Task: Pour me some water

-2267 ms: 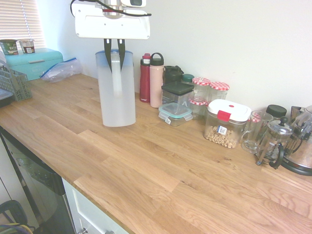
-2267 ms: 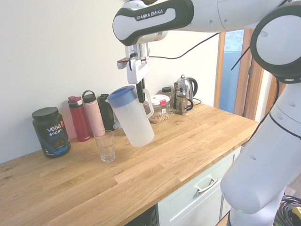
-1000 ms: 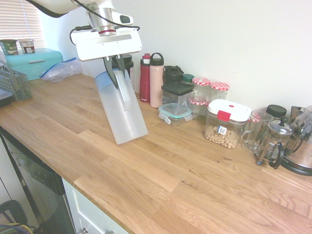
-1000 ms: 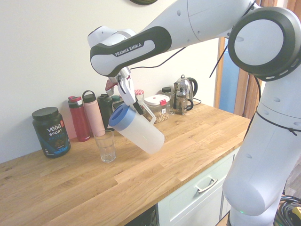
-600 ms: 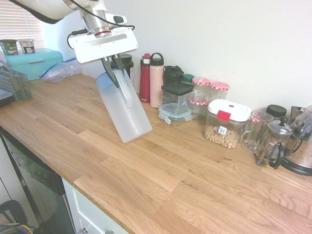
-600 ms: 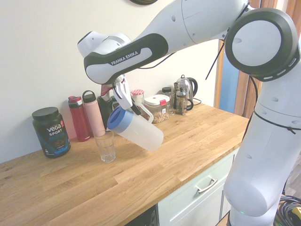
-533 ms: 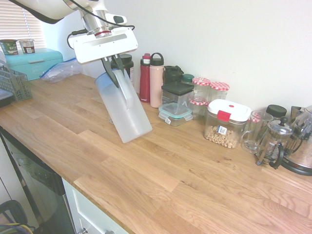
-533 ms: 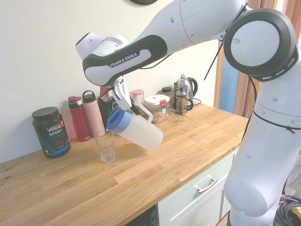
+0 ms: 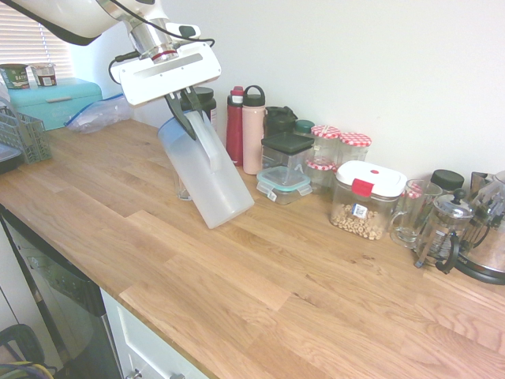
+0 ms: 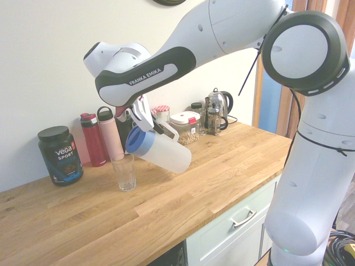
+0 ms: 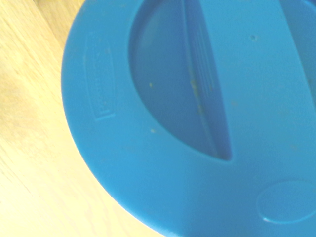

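Frosted plastic pitcher with blue lid (image 10: 159,149) pinched at handle by hand (image 10: 148,123), tilted steeply, lid end still higher than base. I read long axis sloping up toward clear drinking glass (image 10: 124,172) on wooden table (image 10: 183,188). Second exterior view shows glass clearly; first exterior view mostly hides it behind pitcher; wrist view shows lid only.

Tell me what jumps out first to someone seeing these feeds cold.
The gripper holds a frosted pitcher by its handle, tipped steeply in mid-air with its blue lid just above an empty glass on the wooden counter. That lid fills the wrist view. Behind, bottles and jars line the wall.
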`<state>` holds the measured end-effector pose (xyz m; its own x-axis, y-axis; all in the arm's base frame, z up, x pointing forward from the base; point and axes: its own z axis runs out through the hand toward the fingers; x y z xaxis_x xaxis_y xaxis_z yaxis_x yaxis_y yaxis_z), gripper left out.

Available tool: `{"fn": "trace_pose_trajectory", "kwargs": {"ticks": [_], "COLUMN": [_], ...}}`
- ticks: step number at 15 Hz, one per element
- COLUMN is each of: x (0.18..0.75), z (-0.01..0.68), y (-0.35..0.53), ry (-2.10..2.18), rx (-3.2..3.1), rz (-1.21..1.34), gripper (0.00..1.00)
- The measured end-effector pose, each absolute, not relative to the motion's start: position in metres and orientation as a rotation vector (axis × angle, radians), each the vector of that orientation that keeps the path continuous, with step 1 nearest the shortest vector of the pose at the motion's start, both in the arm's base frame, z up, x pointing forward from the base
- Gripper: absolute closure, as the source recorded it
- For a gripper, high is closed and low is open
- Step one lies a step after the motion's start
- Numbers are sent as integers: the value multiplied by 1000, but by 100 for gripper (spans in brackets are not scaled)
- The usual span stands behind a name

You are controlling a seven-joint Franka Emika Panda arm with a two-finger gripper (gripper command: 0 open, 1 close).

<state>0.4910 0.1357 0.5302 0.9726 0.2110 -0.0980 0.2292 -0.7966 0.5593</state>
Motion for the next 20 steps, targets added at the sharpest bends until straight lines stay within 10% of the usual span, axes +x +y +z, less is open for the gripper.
{"fn": "trace_pose_trajectory", "kwargs": {"ticks": [20], "x": [493], "z": [586], "y": [30], "ry": [-79], "rx": [3034], "rz": [122], "gripper": [100]}}
